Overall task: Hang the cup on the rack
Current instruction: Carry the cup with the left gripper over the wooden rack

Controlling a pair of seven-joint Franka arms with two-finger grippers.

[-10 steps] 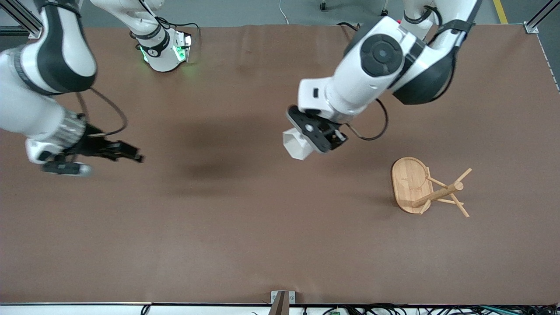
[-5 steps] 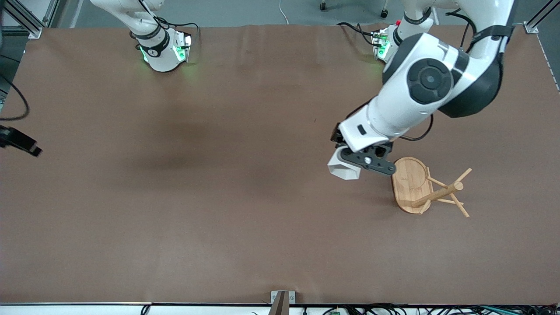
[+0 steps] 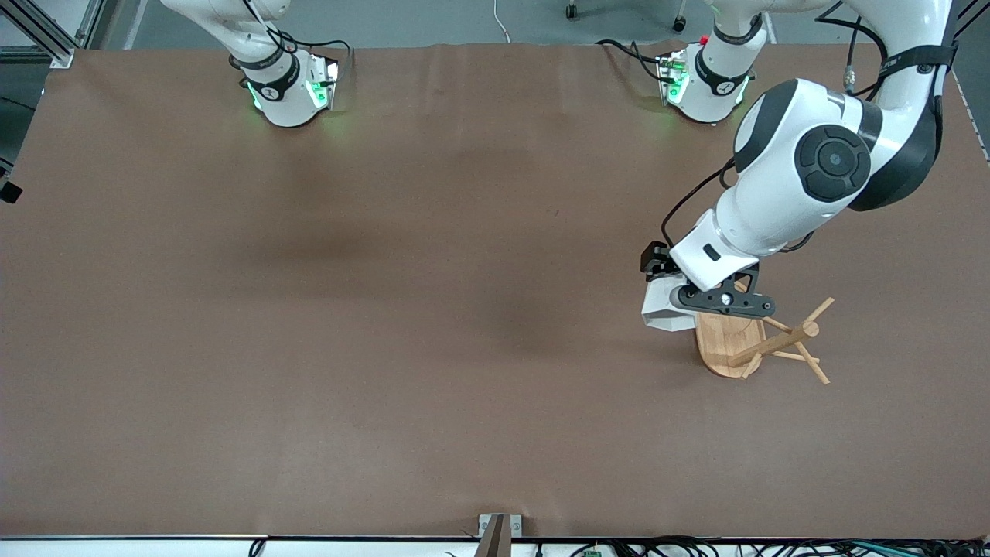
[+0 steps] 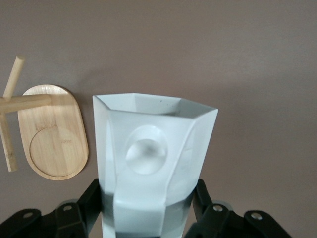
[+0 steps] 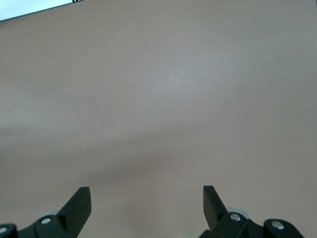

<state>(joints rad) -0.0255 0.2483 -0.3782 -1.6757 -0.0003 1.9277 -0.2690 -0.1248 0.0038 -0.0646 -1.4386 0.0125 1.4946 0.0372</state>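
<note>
The white faceted cup (image 3: pixel 661 311) is held in my left gripper (image 3: pixel 671 300), which is shut on its lower body. It hangs over the table just beside the rack's oval base (image 3: pixel 719 344), on the side toward the right arm's end. The bamboo rack (image 3: pixel 773 340) stands with its post and thin pegs showing. In the left wrist view the cup (image 4: pixel 148 144) fills the middle with its tab handle and round dimple facing the camera, between the gripper (image 4: pixel 148 208) fingers, and the rack's base (image 4: pixel 52 131) lies beside it. My right gripper (image 5: pixel 147 198) is open and empty over bare table.
The brown table mat (image 3: pixel 387 309) spreads wide between the two arms. The arm bases with green lights (image 3: pixel 290 89) (image 3: pixel 700 81) stand along the edge farthest from the front camera. A small metal bracket (image 3: pixel 495 530) sits at the nearest edge.
My left arm has carried the cup from over the middle of the table to beside the rack's base. My right arm has drawn back out of the front view.
</note>
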